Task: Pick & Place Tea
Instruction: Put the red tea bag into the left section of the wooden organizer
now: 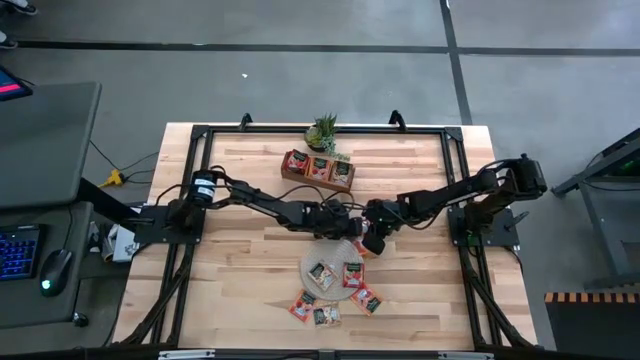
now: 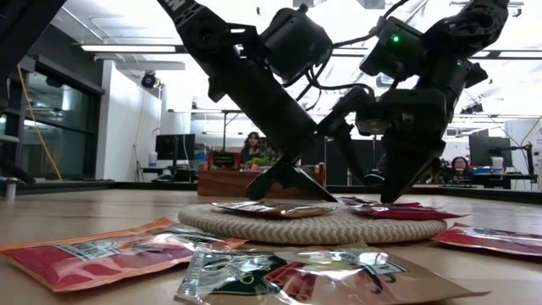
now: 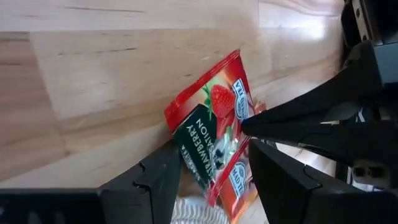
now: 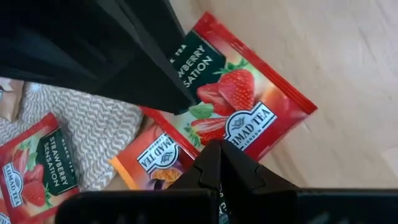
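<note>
Several small flat square tea sachets, orange-red with dark green and white marks (image 2: 110,258), are lying loose on the pale wooden surface (image 1: 230,290) nearest the low camera, just short of the round whitish woven mat (image 2: 318,225). More sachets are resting on the mat itself, so most of the tea is not yet placed. At the mat's far edge both arms are meeting over one strawberry-printed red sachet (image 3: 211,134), which is held up off the table by the right claw, above a paler orange sachet (image 4: 155,158). The left claw (image 3: 211,180) is standing open with its two dark fingers spread on either side of that strawberry sachet, not yet gripping it. The right claw (image 4: 219,163) is closed on the sachet's edge, holding it pinched between its fingertips. This looks like a handover, with the left claw's grasp being lined up. The next move is calling for the left claw to close on the thin sachet alone, without catching the paler one beneath, and for the right claw to be letting go. Farther back, the brown wooden three-compartment tray (image 1: 318,168) is already holding a few sachets, and a small green potted plant (image 1: 323,131) is standing behind it.
</note>
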Available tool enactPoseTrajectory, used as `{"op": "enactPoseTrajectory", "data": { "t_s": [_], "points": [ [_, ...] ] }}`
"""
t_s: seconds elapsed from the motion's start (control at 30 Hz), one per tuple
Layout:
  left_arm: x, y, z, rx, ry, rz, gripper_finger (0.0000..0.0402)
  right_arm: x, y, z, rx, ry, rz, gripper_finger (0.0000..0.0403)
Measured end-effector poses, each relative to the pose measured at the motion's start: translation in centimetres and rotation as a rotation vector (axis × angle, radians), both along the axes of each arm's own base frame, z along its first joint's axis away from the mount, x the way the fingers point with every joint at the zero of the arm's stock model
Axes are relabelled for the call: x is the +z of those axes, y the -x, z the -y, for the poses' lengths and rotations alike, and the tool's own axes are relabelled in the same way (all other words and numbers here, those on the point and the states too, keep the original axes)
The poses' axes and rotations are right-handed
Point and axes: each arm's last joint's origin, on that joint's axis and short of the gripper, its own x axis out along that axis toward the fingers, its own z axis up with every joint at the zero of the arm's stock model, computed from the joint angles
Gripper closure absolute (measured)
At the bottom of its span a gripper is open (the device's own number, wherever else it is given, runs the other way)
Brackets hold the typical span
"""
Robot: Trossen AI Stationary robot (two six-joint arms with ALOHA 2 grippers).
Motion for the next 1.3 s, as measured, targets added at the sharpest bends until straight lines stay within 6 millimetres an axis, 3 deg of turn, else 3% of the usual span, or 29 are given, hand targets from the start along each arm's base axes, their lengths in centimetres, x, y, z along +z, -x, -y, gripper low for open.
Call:
{"op": "enactPoseTrajectory", "data": {
  "t_s": [0.27, 0.63, 1.3],
  "points": [
    [0.03, -0.06, -0.14, 0.020, -0.048, -0.018, 0.0232, 0.01, 0.00, -0.07, 0.008, -0.014, 0.001, 0.0403],
    [-0.04, -0.02, -0.17, -0.030, -0.107, -0.032, 0.0393, 0.03, 0.00, -0.17, 0.018, -0.027, 0.001, 0.0403],
    [0.06, -0.10, -0.24, -0.047, -0.165, -0.025, 0.0401, 0.64, 0.07, -0.25, 0.042, -0.043, 0.024, 0.0403]
  ]
}}
